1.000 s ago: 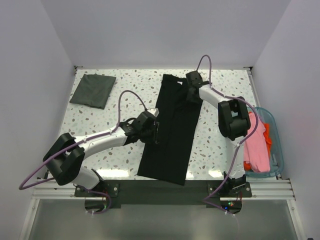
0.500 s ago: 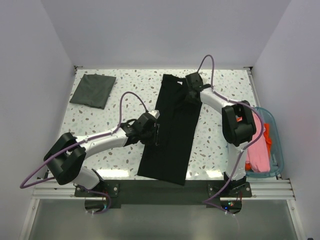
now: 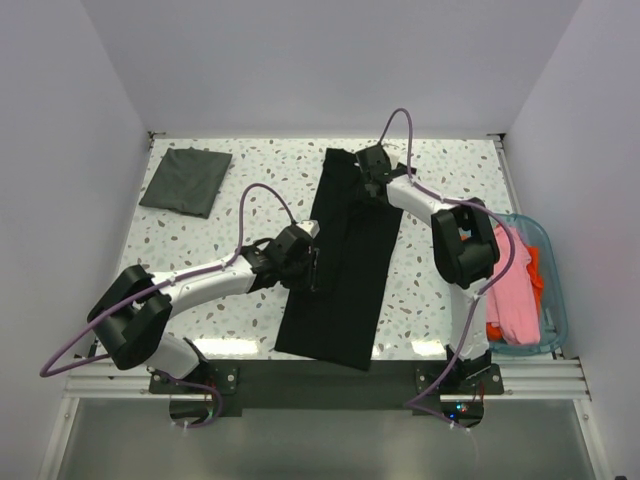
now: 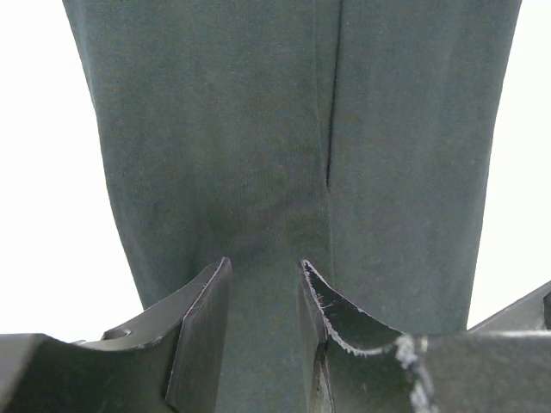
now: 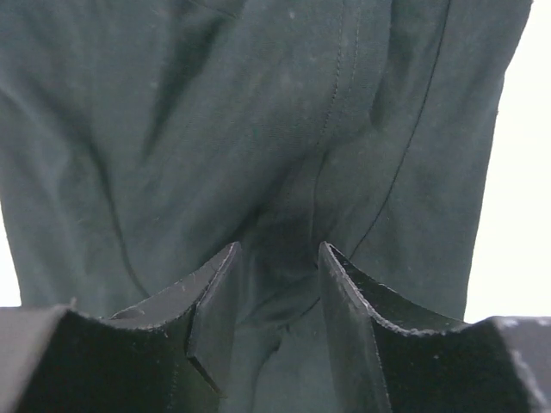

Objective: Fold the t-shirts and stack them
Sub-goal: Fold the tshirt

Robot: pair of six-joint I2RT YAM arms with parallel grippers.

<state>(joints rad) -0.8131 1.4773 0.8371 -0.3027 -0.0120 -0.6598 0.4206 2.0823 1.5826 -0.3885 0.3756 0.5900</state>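
Hard to call the left tool clenched or released: jaws partly apart, low on the left edge of the black shirt, about midway along it, cloth filling the gap. Same for the right tool at the far end, jaws partly apart, creases running into the gap.

Black shirt lying on the surface as a long narrow strip, sides apparently folded in, running from the near edge toward the far one. Likely step in hand: folding that strip crosswise.

To do it well:
- Confirm a pinch through every layer at both spots before lifting.
- Raise both tools evenly and keep the cloth taut between them.
- Carry one end over the other, line up the edges, and lay it flat.
- Beware a top-layer-only grab, which could let the tucked side fall open.

Then stack with the grey shirt, folded square near the far left corner. Left to fold: pink shirt and orange shirt, in the bin at the right.
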